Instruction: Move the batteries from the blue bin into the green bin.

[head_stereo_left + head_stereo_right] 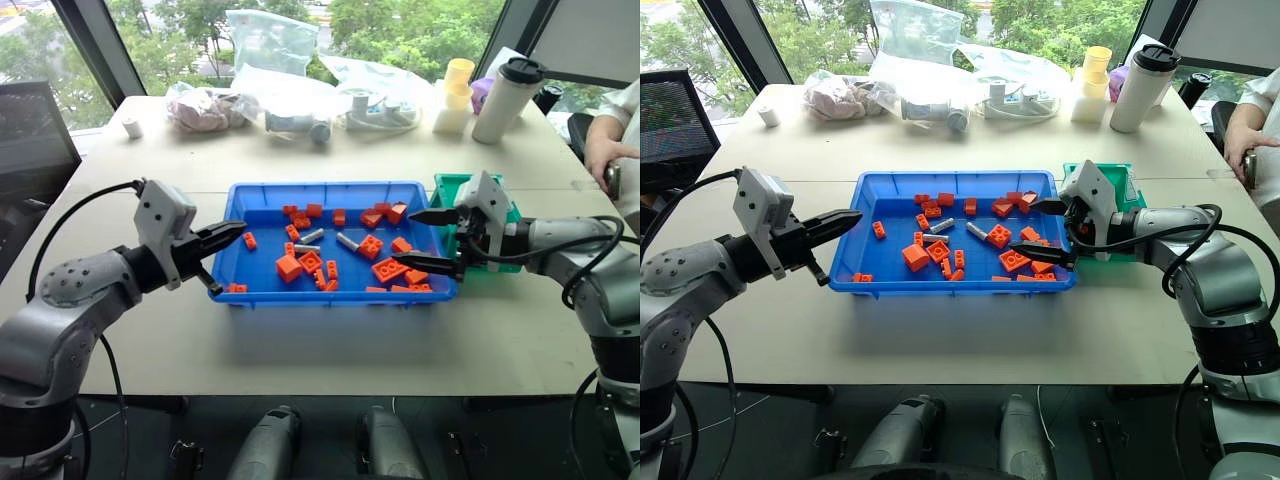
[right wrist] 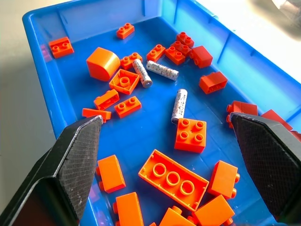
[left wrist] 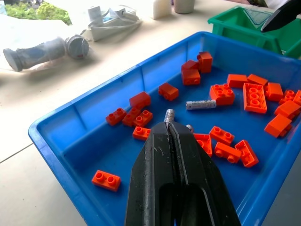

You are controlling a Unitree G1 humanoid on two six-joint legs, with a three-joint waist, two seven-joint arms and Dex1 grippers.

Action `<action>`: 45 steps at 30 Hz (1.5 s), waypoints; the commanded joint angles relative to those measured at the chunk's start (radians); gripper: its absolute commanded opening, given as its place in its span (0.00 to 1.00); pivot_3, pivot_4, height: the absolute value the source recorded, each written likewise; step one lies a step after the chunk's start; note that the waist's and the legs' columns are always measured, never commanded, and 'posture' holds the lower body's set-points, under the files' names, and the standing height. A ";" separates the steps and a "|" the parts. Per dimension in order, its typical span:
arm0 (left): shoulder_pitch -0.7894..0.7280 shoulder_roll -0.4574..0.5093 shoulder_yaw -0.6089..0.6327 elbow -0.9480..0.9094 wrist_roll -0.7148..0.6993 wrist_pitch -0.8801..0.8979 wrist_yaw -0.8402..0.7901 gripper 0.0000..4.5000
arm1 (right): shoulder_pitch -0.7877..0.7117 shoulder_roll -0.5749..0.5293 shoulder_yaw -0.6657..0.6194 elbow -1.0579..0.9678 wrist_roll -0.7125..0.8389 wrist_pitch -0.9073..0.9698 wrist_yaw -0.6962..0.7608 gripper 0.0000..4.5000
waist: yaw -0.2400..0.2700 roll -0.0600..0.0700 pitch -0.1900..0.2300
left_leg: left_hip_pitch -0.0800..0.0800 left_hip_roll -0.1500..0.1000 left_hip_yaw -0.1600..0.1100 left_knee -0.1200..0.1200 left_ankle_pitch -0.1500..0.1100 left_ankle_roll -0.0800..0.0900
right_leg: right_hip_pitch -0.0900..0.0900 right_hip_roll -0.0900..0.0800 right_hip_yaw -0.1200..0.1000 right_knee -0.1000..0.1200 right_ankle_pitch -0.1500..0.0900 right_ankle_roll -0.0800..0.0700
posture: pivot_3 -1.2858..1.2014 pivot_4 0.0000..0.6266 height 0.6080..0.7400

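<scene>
Three batteries (image 2: pixel 178 106) are seen lying in the middle of the blue bin (image 1: pixel 262 195), scattered among orange blocks (image 1: pixel 388 270). The green bin (image 1: pixel 448 188) stands touching its right end on the tabletop (image 1: pixel 300 340). The right claw (image 1: pixel 432 241) is spread wide above the bin's right part (nothing grasped); the left claw (image 1: pixel 228 234), clenched and empty, hangs at the left rim.

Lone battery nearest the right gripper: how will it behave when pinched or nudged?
The battery is a smooth metallic cylinder lying flat on the blue bin floor, so a nudge will probably roll it sideways. Its shiny surface may slip between the right gripper fingers unless pinched across the middle. It looks rigid, so unlikely to deform. An orange block at one end could stop it sliding lengthwise.
</scene>
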 commanded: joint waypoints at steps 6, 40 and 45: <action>0.002 0.009 0.026 -0.028 -0.002 -0.014 0.002 0.00 | -0.040 -0.003 -0.006 -0.014 0.002 -0.013 0.008 0.99 | 0.000 0.000 0.000 | 0.000 0.000 0.000 0.000 0.000 0.000 | 0.000 0.000 0.000 0.000 0.000 0.000 | 0.52 0.24 1.00; -0.006 0.012 0.033 -0.040 0.002 -0.010 0.022 0.00 | -0.406 0.342 0.370 0.534 -0.447 -0.510 -0.045 0.99 | -0.009 0.001 0.001 | 0.000 0.000 0.000 -0.001 0.001 -0.002 | -0.001 0.002 0.000 0.000 0.000 0.000 | 0.52 0.24 1.00; 0.006 0.011 0.044 -0.060 -0.003 -0.004 0.038 0.00 | -0.462 0.413 0.395 0.715 -0.527 -0.650 -0.061 0.99 | -0.021 0.001 0.001 | 0.000 0.000 0.000 -0.001 0.004 -0.008 | -0.001 0.003 0.001 0.000 0.000 0.000 | 0.52 0.24 1.00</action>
